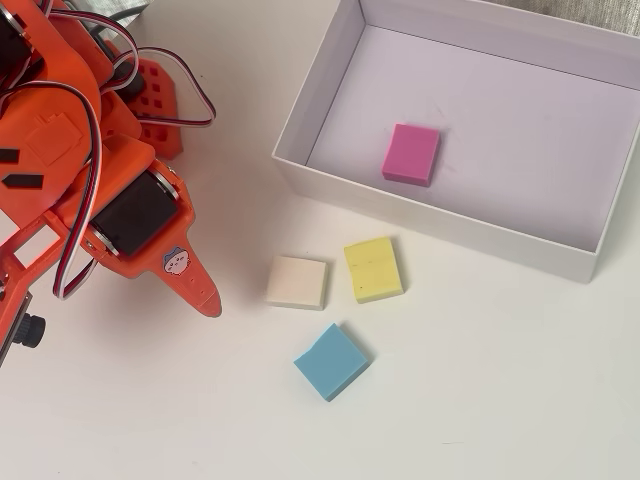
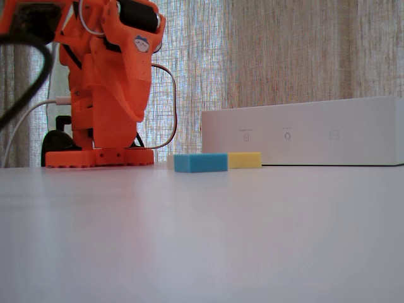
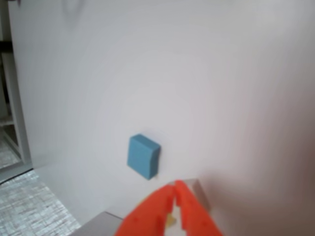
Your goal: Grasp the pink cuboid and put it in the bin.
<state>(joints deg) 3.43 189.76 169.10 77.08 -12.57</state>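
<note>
**Desk:** Where is your gripper, and what is it doing?

**Operator:** I see the gripper (image 1: 205, 300) at the left of the overhead view, raised off the white surface (image 1: 480, 400), tip pointing down and to the right. In the wrist view its two orange fingers (image 3: 147, 216) meet at the tips, so I read the jaws as together, with nothing between them.

**Desk:** And the pink cuboid?

**Operator:** The pink cuboid (image 1: 411, 153) lies flat on the floor of the bin (image 1: 300, 165), well apart from the gripper, up and to the right of its tip in the overhead view. It sits near the bin's closer long wall, not touching it. I cannot see it from the fixed view; the bin's wall (image 2: 303, 136) hides the inside.

**Desk:** What lies closer to the gripper?

**Operator:** Three blocks on the surface, outside the bin. The cream block (image 1: 297, 281) is nearest, just right of the tip. The yellow block (image 1: 373, 268) is just beyond it, the two near each other but apart. The blue block (image 1: 331, 360) is below them, and it is the block ahead of the fingertips in the wrist view (image 3: 143, 156).
</note>
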